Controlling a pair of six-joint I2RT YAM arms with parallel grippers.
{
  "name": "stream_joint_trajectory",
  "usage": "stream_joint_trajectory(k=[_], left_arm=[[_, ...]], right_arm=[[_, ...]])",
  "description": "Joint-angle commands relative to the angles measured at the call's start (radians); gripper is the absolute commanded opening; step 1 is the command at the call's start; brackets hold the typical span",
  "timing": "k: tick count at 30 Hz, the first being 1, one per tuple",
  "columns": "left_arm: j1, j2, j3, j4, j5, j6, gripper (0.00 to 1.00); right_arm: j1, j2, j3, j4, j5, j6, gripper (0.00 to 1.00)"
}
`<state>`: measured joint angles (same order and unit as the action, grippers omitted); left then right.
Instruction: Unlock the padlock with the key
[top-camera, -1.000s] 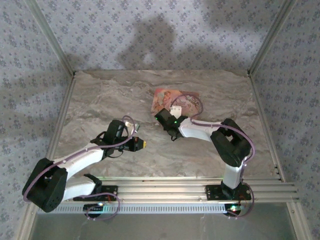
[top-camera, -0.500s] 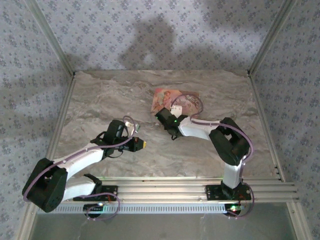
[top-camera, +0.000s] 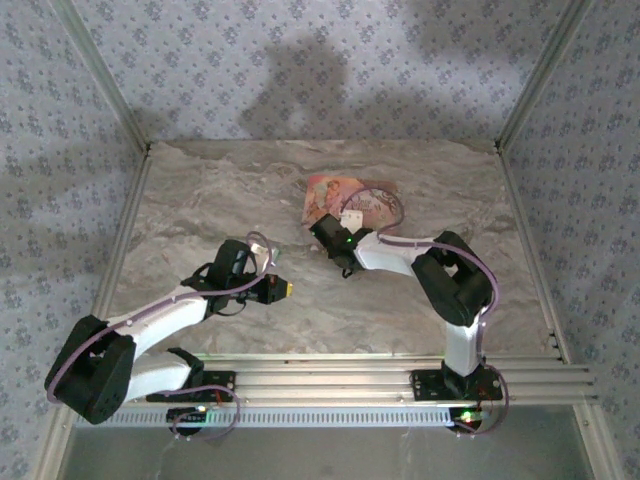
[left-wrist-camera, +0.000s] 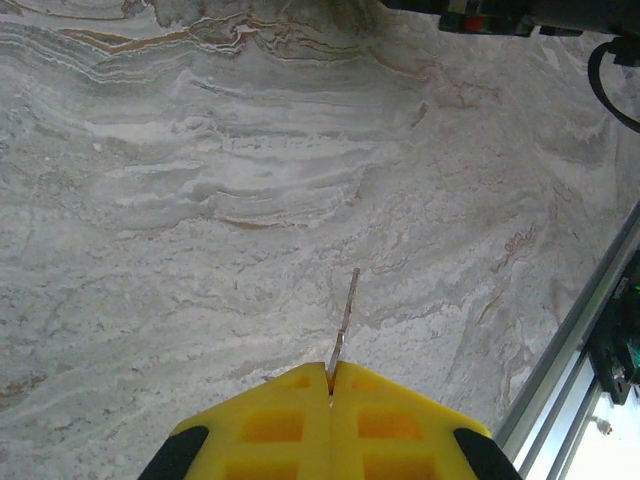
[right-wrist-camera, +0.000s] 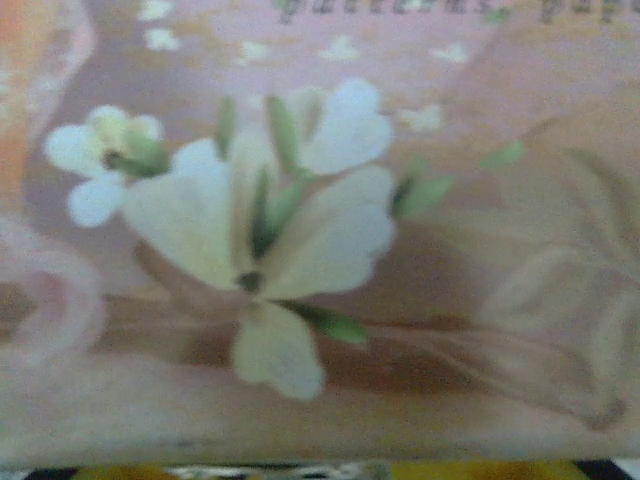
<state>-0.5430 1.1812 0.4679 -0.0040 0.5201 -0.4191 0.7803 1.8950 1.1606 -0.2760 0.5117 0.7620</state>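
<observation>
Since a second ago the right arm (top-camera: 455, 280) has leaned slightly left, its right end effector (top-camera: 347, 222) staying against the near edge of the pink floral box (top-camera: 372, 200), partly open and closing. Left of it and nearer, the left end effector (left-wrist-camera: 331, 368) has not moved and is closed on the key (left-wrist-camera: 346, 312), whose blade juts beyond its tips above the veined grey marble desk (top-camera: 200, 200). Blue-flowered walls (top-camera: 300, 60) and an aluminium frame (top-camera: 523, 100) enclose the desk.
</observation>
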Motion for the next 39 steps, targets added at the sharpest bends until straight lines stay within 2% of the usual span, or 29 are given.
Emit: stream_joint_trajectory(k=[1, 4, 9, 19, 29, 39], left_arm=[[0.0, 0.005, 0.011, -0.018, 0.027, 0.035, 0.0], [0.001, -0.018, 0.009, -0.025, 0.039, 0.049, 0.0], [0.0, -0.07, 0.007, -0.042, 0.024, 0.051, 0.0], [-0.023, -0.039, 0.046, -0.076, 0.095, 0.078, 0.0], [-0.114, -0.035, 0.075, -0.013, -0.002, 0.073, 0.0], [-0.152, -0.011, 0.034, 0.146, -0.041, 0.082, 0.0]], right_arm=[[-0.01, 0.017, 0.019, 0.049, -0.025, -0.05, 0.23], [-0.013, -0.018, -0.014, 0.084, -0.072, -0.093, 0.11], [-0.033, -0.084, -0.042, 0.061, -0.179, -0.159, 0.0], [-0.041, -0.218, -0.071, -0.054, -0.347, -0.239, 0.0], [-0.051, -0.254, -0.002, -0.237, -0.542, -0.199, 0.0], [-0.063, -0.315, 0.008, -0.279, -0.675, -0.175, 0.0]])
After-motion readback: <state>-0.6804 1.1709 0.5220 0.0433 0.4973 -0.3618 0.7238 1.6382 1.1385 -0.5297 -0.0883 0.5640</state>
